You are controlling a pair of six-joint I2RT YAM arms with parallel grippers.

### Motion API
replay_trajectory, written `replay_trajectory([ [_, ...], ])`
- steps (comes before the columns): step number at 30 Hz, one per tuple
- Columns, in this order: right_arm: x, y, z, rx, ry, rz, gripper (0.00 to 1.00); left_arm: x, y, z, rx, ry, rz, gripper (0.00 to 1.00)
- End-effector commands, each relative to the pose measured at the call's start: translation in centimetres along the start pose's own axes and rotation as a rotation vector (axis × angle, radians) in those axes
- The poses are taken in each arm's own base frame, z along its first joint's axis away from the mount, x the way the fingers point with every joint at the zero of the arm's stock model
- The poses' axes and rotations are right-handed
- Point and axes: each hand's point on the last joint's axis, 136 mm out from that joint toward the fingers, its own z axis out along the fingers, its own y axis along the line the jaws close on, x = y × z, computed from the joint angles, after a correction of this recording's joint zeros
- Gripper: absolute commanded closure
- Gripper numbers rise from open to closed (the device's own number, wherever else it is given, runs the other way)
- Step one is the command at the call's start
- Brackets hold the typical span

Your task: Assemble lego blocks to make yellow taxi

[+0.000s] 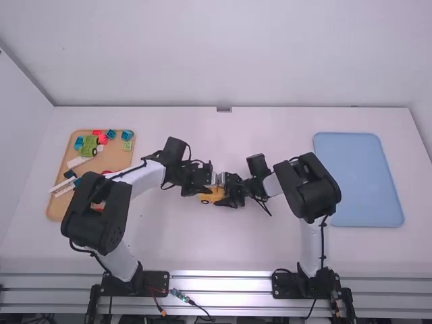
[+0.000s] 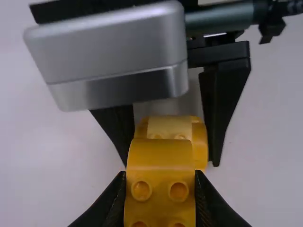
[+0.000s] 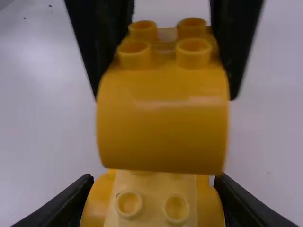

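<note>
Left hand (image 2: 160, 175) is closed on a glossy yellow plastic block with a rounded end and round studs (image 2: 160, 156); right hand (image 3: 154, 178) grips a yellow plastic body with a paler studded centre (image 3: 151, 187). Both parts are between the hands, mid-desk (image 1: 169, 236); contact between them unclear. Step, as judged: joining. Level the rounded block, square it to the body's raised studs, then press straight along the stud axis, body braced. Smooth, curved sides may roll under off-centre force.
</note>
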Motion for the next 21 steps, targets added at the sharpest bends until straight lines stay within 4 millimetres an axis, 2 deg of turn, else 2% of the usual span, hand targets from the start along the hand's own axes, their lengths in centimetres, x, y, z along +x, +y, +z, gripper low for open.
replay_trajectory([
  [1, 0.9, 0.1, 0.2, -0.014, 0.023, -0.018, 0.51, -0.1, -0.9, 0.5, 0.023, -0.022, -0.045, 0.98],
  [10, 0.9, 0.1, 0.2, -0.014, 0.025, -0.022, 0.51, -0.4, -0.8, 0.3, 0.033, -0.018, -0.110, 0.98],
  [18, 0.8, -0.1, 0.2, -0.010, 0.021, -0.030, 0.51, -1.2, -1.7, 1.0, 0.060, -0.013, -0.083, 0.98],
  [21, 0.8, -0.1, 0.2, -0.008, 0.021, -0.032, 0.51, -0.9, -1.6, 1.0, 0.052, 0.004, -0.087, 0.98],
])
